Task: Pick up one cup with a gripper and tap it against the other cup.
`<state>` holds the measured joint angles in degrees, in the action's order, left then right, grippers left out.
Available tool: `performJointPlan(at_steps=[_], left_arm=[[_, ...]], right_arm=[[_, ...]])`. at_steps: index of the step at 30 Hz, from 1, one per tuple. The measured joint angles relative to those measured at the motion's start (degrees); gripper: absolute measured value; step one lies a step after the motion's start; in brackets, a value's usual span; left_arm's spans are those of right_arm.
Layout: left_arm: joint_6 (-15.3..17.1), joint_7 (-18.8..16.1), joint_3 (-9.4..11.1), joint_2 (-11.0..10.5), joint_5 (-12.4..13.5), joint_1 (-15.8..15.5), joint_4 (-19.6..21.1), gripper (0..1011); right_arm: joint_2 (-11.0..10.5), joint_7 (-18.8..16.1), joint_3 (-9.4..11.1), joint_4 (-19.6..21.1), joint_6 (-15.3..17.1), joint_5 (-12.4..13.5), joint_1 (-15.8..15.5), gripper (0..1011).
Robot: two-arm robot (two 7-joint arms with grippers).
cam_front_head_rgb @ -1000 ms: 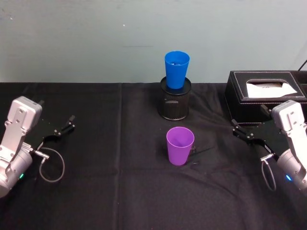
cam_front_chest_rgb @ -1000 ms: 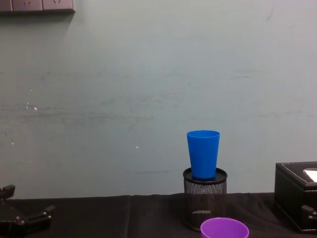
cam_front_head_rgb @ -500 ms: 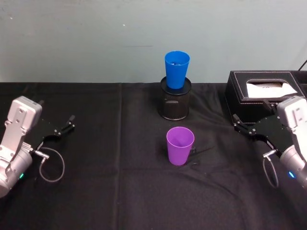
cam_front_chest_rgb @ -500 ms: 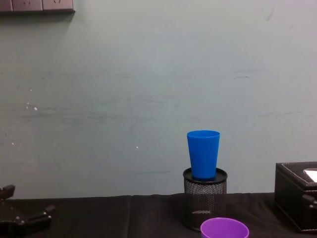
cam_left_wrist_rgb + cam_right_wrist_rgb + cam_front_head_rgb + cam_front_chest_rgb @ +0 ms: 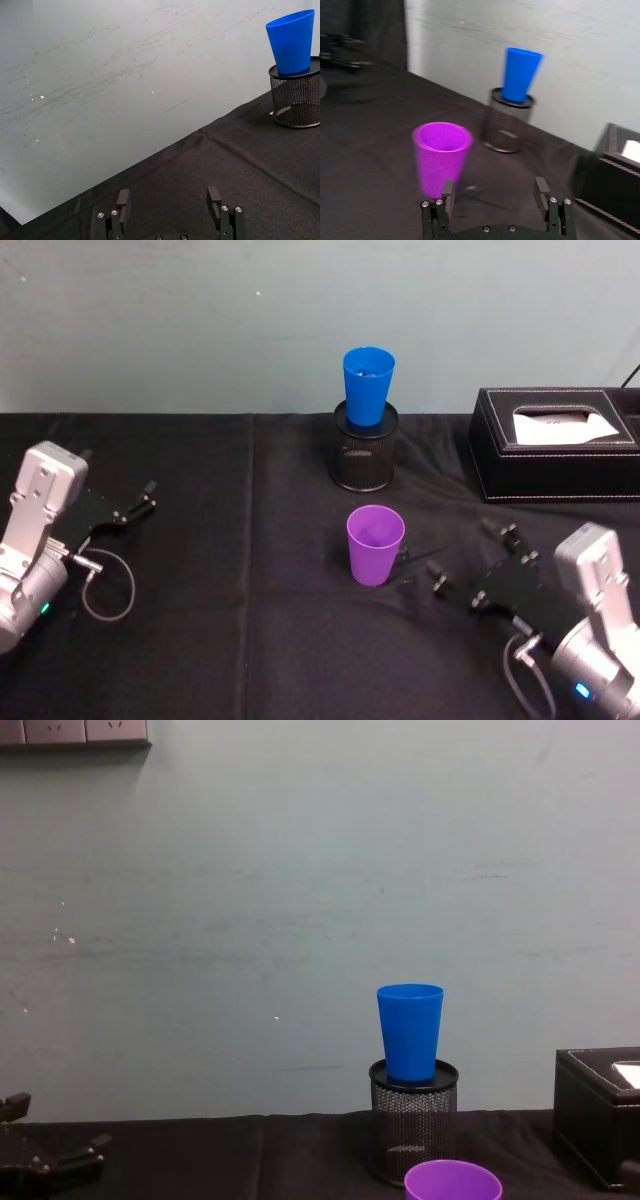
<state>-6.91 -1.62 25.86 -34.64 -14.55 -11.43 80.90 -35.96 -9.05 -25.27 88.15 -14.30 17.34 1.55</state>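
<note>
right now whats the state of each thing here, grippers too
purple cup: upright, not held
blue cup: upright in the mesh holder's mouth
mesh holder: upright
tissue box: tissue showing on top
right gripper: fingers open, near purple cup, not touching
left gripper: fingers open, parked at left

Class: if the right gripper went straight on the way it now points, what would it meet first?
Most likely the purple cup. The right gripper, open, points toward it over bare cloth; in the wrist view the cup lines up with one finger rather than mid-gap.
</note>
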Motion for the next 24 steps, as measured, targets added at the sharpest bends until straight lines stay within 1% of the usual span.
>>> performJointPlan(at_steps=[2,5,6,9,10,13,14,16,19,22,24], left_arm=[[0.00,0.00,0.00,0.00,0.00,0.00,0.00,1000],[0.00,0.00,0.00,0.00,0.00,0.00,0.00,1000],[0.00,0.00,0.00,0.00,0.00,0.00,0.00,1000],[0.00,0.00,0.00,0.00,0.00,0.00,0.00,1000],[0.00,0.00,0.00,0.00,0.00,0.00,0.00,1000],[0.00,0.00,0.00,0.00,0.00,0.00,0.00,1000],[0.00,0.00,0.00,0.00,0.00,0.00,0.00,1000],[0.00,0.00,0.00,0.00,0.00,0.00,0.00,1000],[0.00,0.00,0.00,0.00,0.00,0.00,0.00,1000],[0.00,0.00,0.00,0.00,0.00,0.00,0.00,1000],[0.00,0.00,0.00,0.00,0.00,0.00,0.00,1000]], right_arm=[[0.32,-1.41,-0.65,0.29,-0.34,0.10,-0.52,1002],[1.25,-3.22,-1.47,0.05,-0.27,0.36,-0.36,1003],[1.93,-4.38,-1.82,-0.51,-0.03,0.88,0.08,1003],[2.98,-5.96,-2.12,-1.47,0.23,1.80,0.93,1003],[3.78,-7.13,-2.24,-2.30,0.54,2.60,1.63,1003],[5.00,-8.46,-2.34,-3.57,0.97,3.40,2.69,1003],[5.75,-9.03,-2.37,-4.47,1.19,3.71,3.43,1003],[6.88,-9.80,-2.34,-5.89,1.57,4.12,4.55,1003],[7.85,-10.36,-2.27,-7.28,1.85,4.23,5.64,1003],[9.40,-11.06,-2.22,-9.44,2.15,3.95,7.53,1003],[9.95,-11.27,-2.24,-10.23,2.31,3.63,8.17,1003]])
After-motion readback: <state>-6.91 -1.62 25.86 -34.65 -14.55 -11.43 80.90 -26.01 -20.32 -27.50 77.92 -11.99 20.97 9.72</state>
